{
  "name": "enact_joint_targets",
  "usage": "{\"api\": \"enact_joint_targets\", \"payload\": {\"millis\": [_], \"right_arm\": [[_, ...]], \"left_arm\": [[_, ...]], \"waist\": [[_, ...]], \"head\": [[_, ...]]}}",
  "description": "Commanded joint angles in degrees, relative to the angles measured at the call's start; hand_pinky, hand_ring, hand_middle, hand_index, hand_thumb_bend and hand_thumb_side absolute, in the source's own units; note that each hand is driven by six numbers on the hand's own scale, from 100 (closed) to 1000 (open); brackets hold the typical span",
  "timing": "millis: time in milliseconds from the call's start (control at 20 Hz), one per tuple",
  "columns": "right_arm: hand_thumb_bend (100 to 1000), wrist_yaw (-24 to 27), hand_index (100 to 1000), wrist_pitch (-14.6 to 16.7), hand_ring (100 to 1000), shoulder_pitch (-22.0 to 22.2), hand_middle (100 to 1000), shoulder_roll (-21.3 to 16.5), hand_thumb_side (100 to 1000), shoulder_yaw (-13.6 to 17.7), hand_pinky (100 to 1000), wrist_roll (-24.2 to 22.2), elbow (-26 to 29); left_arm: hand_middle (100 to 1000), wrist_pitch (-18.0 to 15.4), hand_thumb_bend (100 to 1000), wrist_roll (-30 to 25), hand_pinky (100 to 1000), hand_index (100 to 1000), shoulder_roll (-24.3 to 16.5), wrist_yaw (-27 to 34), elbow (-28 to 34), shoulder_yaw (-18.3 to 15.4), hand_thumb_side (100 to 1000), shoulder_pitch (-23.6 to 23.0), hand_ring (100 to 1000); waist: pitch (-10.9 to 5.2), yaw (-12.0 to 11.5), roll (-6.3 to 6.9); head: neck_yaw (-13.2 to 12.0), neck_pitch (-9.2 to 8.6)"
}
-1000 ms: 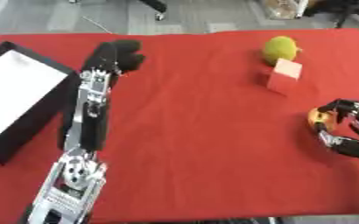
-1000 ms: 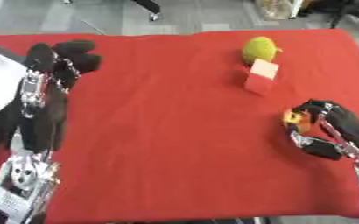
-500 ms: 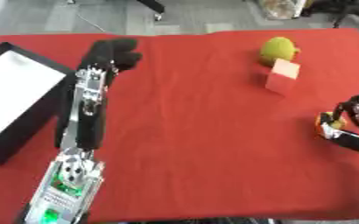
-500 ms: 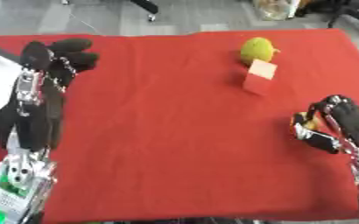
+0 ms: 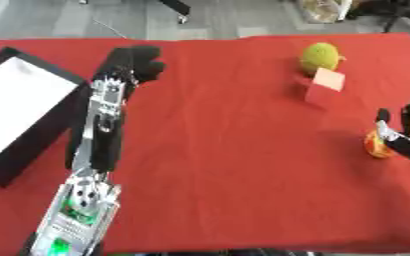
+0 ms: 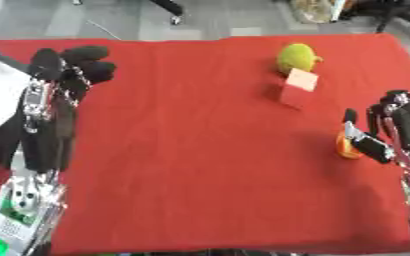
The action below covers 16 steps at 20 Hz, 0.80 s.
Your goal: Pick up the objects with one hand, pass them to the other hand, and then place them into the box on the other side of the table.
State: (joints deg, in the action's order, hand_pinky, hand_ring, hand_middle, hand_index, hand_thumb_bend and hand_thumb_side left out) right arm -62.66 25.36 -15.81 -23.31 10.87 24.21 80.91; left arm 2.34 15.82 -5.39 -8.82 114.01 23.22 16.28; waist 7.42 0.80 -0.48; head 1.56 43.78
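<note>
On the desk's (image 6: 200, 150) right edge, the right hand (image 6: 392, 132) has drawn back, its fingers curled beside a small orange object (image 6: 345, 146), not grasping it. Left hand (image 6: 73, 67) waits outstretched near the box (image 5: 20, 107), fingers relaxed, but grasping the orange object comes next.

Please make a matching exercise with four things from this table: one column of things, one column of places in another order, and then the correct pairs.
Things:
1. black box
2. yellow-green fruit
3. red cube
4. small orange object

Places:
A. directly in front of the yellow-green fruit, nearer the robot
B. beside the right hand, near the table's right edge
C. at the table's left edge
D. far side of the red cloth, right of centre

Pairs: 1-C, 2-D, 3-A, 4-B
</note>
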Motion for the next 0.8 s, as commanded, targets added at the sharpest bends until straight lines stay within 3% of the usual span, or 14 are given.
{"api": "enact_joint_targets", "payload": {"millis": [50,200,250,300,350,450,550,600,800], "right_arm": [[100,1.13,165,-0.11,215,-0.76,100,-2.10,430,-0.04,730,-0.27,2.51],[100,1.46,199,0.44,236,-0.09,142,-2.33,502,-0.14,742,-1.70,2.54],[100,1.37,390,0.82,311,0.19,312,-2.44,668,-0.20,769,-2.41,2.48],[152,0.70,505,1.52,348,0.45,388,-2.59,743,-0.39,780,-3.95,2.21],[243,-0.10,757,2.36,452,0.62,564,-2.69,853,-0.53,809,-5.96,1.86],[386,-1.74,908,4.29,571,0.75,758,-2.79,950,-0.68,841,-11.26,0.94],[512,-3.08,993,5.90,759,0.75,893,-2.82,961,-0.55,869,-17.00,0.20],[529,-3.69,1000,6.58,816,0.70,925,-2.78,931,-0.36,880,-20.13,-0.12],[460,-3.98,1000,8.29,920,0.38,984,-2.96,758,1.21,900,-30.69,-0.39]], "left_arm": [[711,0.09,271,-0.08,770,733,0.42,0.03,0.58,0.18,1000,0.35,708],[711,0.04,272,-0.09,770,733,0.41,0.00,0.58,0.16,1000,0.31,709],[711,0.03,272,-0.10,771,733,0.41,0.00,0.58,0.16,1000,0.30,709],[711,0.03,271,-0.13,771,733,0.40,-0.02,0.58,0.18,1000,0.29,709],[711,0.02,272,-0.15,771,733,0.40,-0.04,0.58,0.20,1000,0.29,709],[711,-0.01,272,-0.19,771,733,0.42,-0.06,0.58,0.20,1000,0.29,709],[711,-0.05,271,-0.19,771,733,0.41,-0.07,0.58,0.18,1000,0.30,709],[711,-0.06,271,-0.19,771,733,0.41,-0.07,0.58,0.16,1000,0.31,709],[711,-0.04,272,-0.19,771,733,0.38,-0.09,0.58,0.12,1000,0.23,709]], "waist": [[-1.15,-0.07,-0.28],[-1.10,-0.12,-0.34],[-1.08,-0.13,-0.36],[-1.06,-0.14,-0.38],[-1.05,-0.14,-0.39],[-1.06,-0.15,-0.39],[-1.06,-0.15,-0.38],[-1.07,-0.13,-0.36],[-1.08,-0.03,-0.35]], "head": [[-0.18,-0.05],[-0.52,-0.04],[-0.62,-0.01],[-0.69,0.06],[-0.71,0.10],[-0.70,0.15],[-0.68,0.11],[-0.69,0.08],[-0.71,0.13]]}}
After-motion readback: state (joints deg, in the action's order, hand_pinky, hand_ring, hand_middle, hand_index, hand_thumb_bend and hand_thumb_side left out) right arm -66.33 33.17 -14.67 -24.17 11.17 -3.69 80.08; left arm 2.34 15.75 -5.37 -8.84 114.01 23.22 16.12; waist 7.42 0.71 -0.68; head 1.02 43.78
